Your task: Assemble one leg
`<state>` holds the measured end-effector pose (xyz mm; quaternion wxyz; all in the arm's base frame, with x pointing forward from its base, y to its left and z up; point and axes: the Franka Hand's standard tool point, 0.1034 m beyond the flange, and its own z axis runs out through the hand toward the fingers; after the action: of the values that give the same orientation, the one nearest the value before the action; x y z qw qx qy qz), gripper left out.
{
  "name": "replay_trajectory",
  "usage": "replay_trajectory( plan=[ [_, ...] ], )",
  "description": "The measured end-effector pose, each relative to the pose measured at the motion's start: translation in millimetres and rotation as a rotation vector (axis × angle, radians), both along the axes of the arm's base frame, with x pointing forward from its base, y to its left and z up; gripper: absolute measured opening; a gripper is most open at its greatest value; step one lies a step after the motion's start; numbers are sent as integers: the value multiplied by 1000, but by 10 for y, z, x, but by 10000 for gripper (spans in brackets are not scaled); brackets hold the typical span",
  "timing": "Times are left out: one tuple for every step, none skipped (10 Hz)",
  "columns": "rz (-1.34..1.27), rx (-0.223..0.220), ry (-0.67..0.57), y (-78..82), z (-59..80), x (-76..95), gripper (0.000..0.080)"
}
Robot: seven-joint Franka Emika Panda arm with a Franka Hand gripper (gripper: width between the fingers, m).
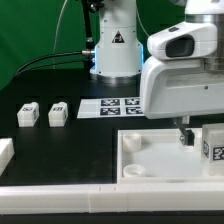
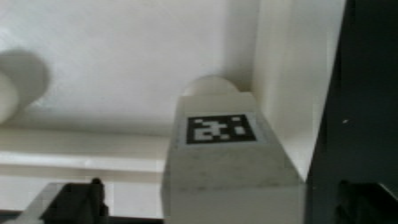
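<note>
- The hand hangs over the white panel, beside a tagged leg.
- It grips nothing.
- Two legs lie on the table.

The leg looks like smooth matt white plastic, its marker tag flat printed black-and-white. The tray-like panel is similar white plastic with a faint sheen. The desk is matt black. The arm's housing is glossy white.
</note>
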<state>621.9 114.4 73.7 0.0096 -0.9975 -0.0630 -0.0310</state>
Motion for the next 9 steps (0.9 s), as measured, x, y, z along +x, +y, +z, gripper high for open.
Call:
replay_trajectory(
  plan=[
    [33,-2,-1,-5,0,1,649],
    [24,-1,-1,-5,0,1,649],
    [24,-1,-1,-7,0,1,649],
    [24,-1,-1,-7,0,1,533],
    [24,-1,-1,-8,0,1,400],
    [24,-1,-1,-8,0,1,400],
    [19,-1,0,-9,-1,1,291],
    [-26,2,1,-8,-1,1,291],
    [-27,2,1,-9,-1,1,291]
  ],
)
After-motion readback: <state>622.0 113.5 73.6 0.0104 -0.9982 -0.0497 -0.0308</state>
